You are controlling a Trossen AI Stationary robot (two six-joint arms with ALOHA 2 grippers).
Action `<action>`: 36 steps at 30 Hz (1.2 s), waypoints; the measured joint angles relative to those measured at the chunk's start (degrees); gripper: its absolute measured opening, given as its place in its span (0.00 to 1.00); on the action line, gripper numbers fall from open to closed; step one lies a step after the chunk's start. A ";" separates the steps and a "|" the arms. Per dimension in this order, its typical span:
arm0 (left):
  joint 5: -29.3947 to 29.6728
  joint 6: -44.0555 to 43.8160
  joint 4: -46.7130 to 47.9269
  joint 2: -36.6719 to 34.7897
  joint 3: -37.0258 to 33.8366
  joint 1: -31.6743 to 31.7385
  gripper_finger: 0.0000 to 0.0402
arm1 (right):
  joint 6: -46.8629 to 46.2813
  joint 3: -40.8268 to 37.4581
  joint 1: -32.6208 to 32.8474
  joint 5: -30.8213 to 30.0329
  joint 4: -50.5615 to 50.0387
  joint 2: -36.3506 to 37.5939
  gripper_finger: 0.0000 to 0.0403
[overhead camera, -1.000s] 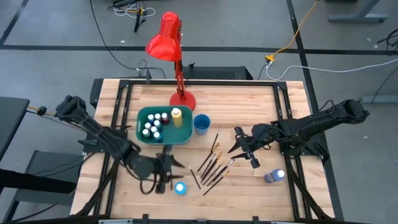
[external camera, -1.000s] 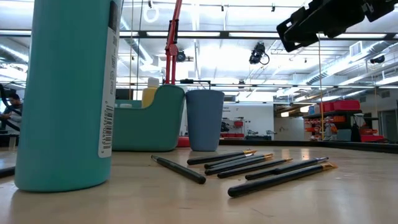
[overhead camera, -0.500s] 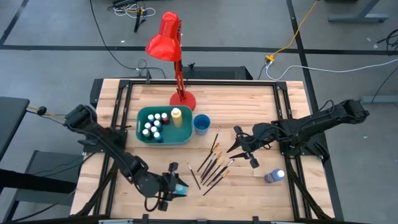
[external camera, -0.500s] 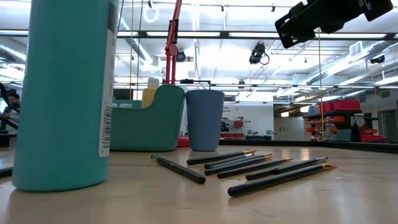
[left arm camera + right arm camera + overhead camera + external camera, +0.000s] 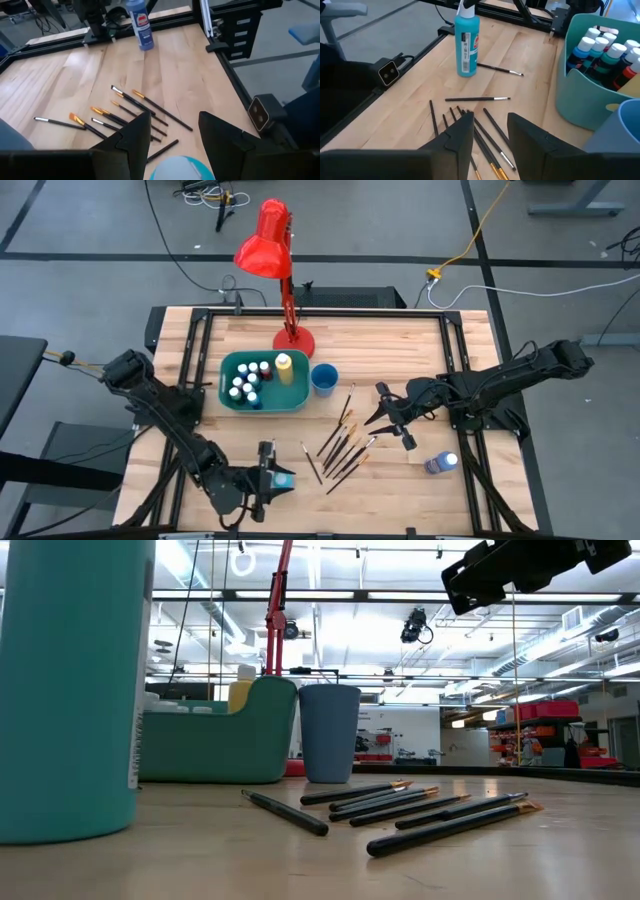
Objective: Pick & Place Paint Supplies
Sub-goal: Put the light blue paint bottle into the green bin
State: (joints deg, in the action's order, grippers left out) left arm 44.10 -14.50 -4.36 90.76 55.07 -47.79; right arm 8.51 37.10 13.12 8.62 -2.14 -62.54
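Robotics lab/workshop: wood counter [image 5: 400,350] in black metal frame, grey floor [image 5: 90,240] w/ loose cables [image 5: 480,225], ceiling strip lights [image 5: 330,555], red shelving [image 5: 545,725] at back, open industrial hall.

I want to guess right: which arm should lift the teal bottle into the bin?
Left. Its fingers are part open at the teal bottle's cap; the right arm's fingers hang over the brushes, away from it.
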 joint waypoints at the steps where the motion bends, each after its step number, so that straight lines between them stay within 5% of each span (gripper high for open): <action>1: 0.00 -0.01 0.02 0.00 0.00 0.00 0.44 | 0.15 0.00 -0.01 0.00 0.01 0.00 0.32; 17: 0.41 -8.87 8.54 -3.17 0.00 -0.39 0.44 | 1.70 0.00 -0.01 2.61 5.02 -0.02 0.32; 36: 1.12 -10.79 4.79 -3.04 0.00 -1.31 0.44 | 3.15 0.02 -0.01 3.45 4.93 -0.02 0.32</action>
State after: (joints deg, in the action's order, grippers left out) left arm 45.21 -25.29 0.43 87.72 55.07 -49.10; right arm 11.66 37.12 13.10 12.08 2.78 -62.57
